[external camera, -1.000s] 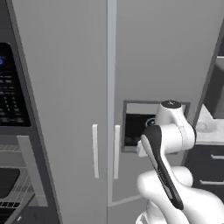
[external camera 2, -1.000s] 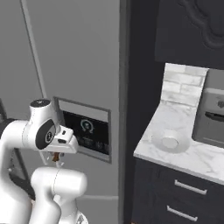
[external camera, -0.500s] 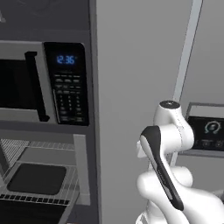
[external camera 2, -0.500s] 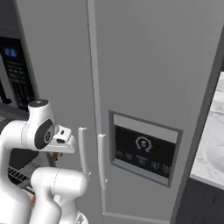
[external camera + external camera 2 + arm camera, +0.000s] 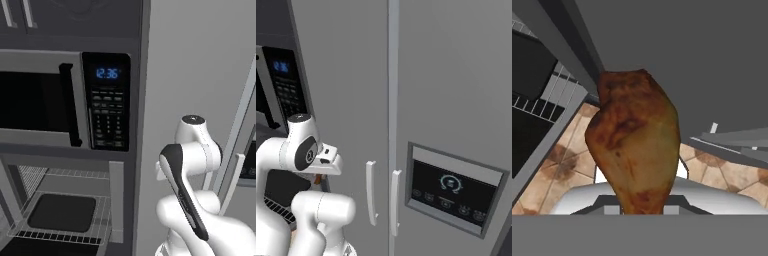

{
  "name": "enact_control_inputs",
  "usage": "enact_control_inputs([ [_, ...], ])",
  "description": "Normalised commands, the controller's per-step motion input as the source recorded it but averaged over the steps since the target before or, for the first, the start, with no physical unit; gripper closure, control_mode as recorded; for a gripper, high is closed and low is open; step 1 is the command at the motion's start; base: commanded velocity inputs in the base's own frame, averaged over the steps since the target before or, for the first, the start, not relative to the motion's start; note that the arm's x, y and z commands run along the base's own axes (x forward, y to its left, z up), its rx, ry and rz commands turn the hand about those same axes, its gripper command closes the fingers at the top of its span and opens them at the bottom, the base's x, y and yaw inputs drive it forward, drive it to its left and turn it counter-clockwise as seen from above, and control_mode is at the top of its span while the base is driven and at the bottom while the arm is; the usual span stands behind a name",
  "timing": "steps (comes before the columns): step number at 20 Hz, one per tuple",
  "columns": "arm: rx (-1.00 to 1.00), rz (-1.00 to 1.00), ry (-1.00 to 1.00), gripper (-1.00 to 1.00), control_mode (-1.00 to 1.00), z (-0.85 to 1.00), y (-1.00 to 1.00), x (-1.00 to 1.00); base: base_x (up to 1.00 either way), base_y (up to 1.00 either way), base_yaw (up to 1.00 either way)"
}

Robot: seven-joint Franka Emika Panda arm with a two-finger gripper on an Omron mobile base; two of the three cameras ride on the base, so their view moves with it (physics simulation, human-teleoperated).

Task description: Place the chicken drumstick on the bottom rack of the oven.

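In the hand view the reddish-brown chicken drumstick (image 5: 634,142) is close up, thick meat end up, with my gripper (image 5: 642,209) shut on its lower end. In the right base view the gripper (image 5: 317,178) hangs under the white hand, with a bit of orange-brown meat showing. The oven (image 5: 116,200) is open at the lower left of the left base view. Its bottom rack (image 5: 55,235) is a silver wire grid carrying a dark tray (image 5: 62,212). The rack (image 5: 559,90) also lies at the left of the hand view, off to the side of the drumstick.
A black microwave with a blue clock (image 5: 107,73) sits above the oven. To the right stands a grey fridge (image 5: 441,90) with two vertical handles (image 5: 371,192) and a dark dispenser panel (image 5: 453,187). Brown floor tiles (image 5: 567,160) lie below the hand.
The whole picture has slid: the base has driven left, from the counter past the fridge, bringing the microwave and the open oven into view. The drumstick stays in the gripper.
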Motion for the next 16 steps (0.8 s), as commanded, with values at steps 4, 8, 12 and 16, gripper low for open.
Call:
enact_control_inputs([
  [4,0.0,0.0,0.0,1.0,1.0,0.0,0.0,0.0,0.58,0.31,0.0],
  [8,0.0,0.0,0.0,1.0,1.0,0.0,0.0,0.0,0.69,0.46,0.0],
  [12,0.0,0.0,0.0,1.0,1.0,0.0,0.0,0.0,0.52,0.4,-0.01],
  [16,0.0,-0.05,-0.07,1.0,-1.0,-0.02,0.38,0.14,0.09,0.07,0.0],
])
